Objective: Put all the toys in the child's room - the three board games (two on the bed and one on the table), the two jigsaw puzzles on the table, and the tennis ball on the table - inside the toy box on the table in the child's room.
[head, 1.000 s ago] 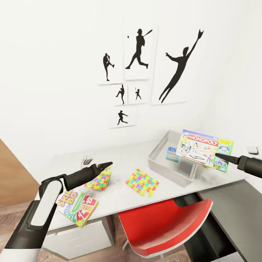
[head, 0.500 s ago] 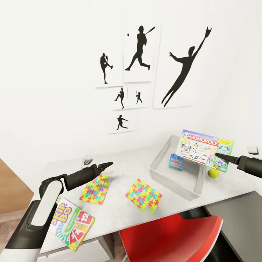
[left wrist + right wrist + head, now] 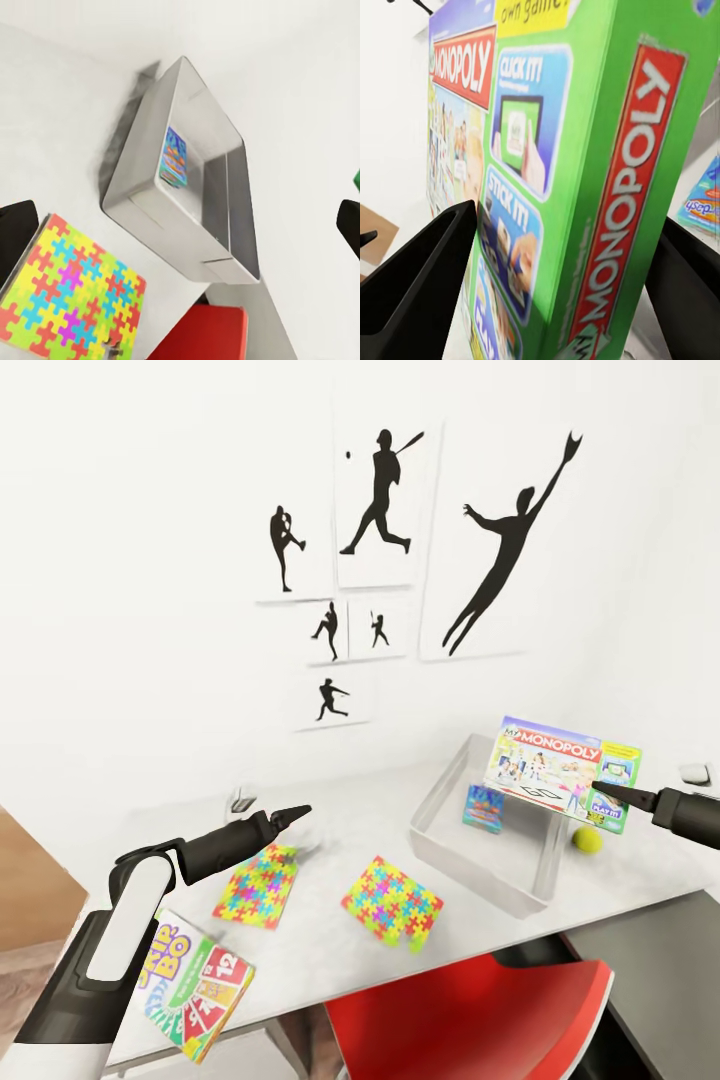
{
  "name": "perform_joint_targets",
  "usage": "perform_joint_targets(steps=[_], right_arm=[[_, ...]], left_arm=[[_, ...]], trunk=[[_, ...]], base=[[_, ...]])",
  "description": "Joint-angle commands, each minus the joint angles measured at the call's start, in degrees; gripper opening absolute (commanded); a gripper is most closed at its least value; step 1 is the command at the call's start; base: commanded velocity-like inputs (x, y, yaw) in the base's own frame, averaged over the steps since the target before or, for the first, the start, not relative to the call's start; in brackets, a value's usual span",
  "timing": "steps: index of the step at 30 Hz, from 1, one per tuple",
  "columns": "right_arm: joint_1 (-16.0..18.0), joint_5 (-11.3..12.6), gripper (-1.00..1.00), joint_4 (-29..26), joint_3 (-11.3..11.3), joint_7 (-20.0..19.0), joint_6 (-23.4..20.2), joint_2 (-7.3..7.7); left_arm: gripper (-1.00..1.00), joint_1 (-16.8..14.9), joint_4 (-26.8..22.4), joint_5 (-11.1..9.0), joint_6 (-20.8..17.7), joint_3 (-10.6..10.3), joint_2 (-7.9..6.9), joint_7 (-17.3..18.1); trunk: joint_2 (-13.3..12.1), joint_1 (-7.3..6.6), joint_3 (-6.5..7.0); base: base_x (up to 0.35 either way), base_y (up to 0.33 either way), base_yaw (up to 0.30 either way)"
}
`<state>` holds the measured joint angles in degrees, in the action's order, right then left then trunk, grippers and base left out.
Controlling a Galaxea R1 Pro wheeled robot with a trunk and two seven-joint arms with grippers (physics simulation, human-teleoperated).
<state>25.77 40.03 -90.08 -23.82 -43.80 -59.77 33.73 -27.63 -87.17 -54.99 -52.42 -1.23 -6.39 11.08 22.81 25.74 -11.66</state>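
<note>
Monopoly box (image 3: pixel 563 772), green-edged with a white face, hangs tilted in the air over the right part of the toy box (image 3: pixel 440 838), clamped at its right edge by the right end effector (image 3: pixel 601 792); in the right wrist view the two dark fingers (image 3: pixel 416 277) sit on either side of the green edge (image 3: pixel 607 187). The toy box is a grey open bin on the right half of the light surface (image 3: pixel 340 830), and a small blue game (image 3: pixel 483 807) stands inside it, leaning against a wall; the left wrist view shows the same blue game (image 3: pixel 175 157) against the bin's inner side. A tennis ball (image 3: pixel 587 840) lies on the surface just right of the bin. Two jigsaw puzzles lie flat to the left of the bin, one in the middle (image 3: pixel 391 903) and one further left (image 3: pixel 258 885). The Skip-Bo box (image 3: pixel 195 983) is at the near left, seemingly overhanging the surface's near edge, partly hidden by the left arm. The left end effector (image 3: pixel 296 814) hovers above the left puzzle with its fingers spread wide open and nothing between them. A red chair (image 3: pixel 470 1015) stands near the surface, and silhouette prints (image 3: pixel 385 510) hang on the far wall.
</note>
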Motion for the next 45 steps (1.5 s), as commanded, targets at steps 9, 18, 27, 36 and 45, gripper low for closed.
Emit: perform_joint_targets(steps=[9, 18, 27, 36, 45], right_arm=[[1.4, 0.0, -1.0, 1.9, 1.6, 0.7, -0.2, -1.6], [1.4, 0.0, -1.0, 3.6, 2.0, 0.7, -0.2, -1.68], [1.4, 0.0, -1.0, 3.6, 2.0, 0.7, -0.2, -1.68], [1.4, 0.0, -1.0, 3.6, 2.0, 0.7, -0.2, -1.68], [0.8, -0.1, -1.0, 2.8, 1.1, 0.0, -0.2, -1.1]], left_arm=[[1.0, 1.6, 1.1, -1.2, 1.6, -0.4, -0.77, 1.2], [1.0, 2.0, 1.1, -1.6, 1.9, -0.4, -0.77, 1.2], [1.0, 2.0, 1.1, -1.6, 1.9, -0.4, -0.77, 1.2], [1.0, 2.0, 1.1, -1.6, 1.9, -0.4, -0.77, 1.2], [1.0, 1.6, 0.2, -1.4, 0.9, 0.2, -1.36, 1.2]], trunk=[[0.1, 0.05, -0.11], [0.1, 0.05, -0.11], [0.1, 0.05, -0.11], [0.1, 0.05, -0.11], [0.1, 0.05, -0.11]], base=[[0.04, -0.038, 0.0], [0.0, 0.0, 0.0], [0.0, 0.0, 0.0], [0.0, 0.0, 0.0], [0.0, 0.0, 0.0]])
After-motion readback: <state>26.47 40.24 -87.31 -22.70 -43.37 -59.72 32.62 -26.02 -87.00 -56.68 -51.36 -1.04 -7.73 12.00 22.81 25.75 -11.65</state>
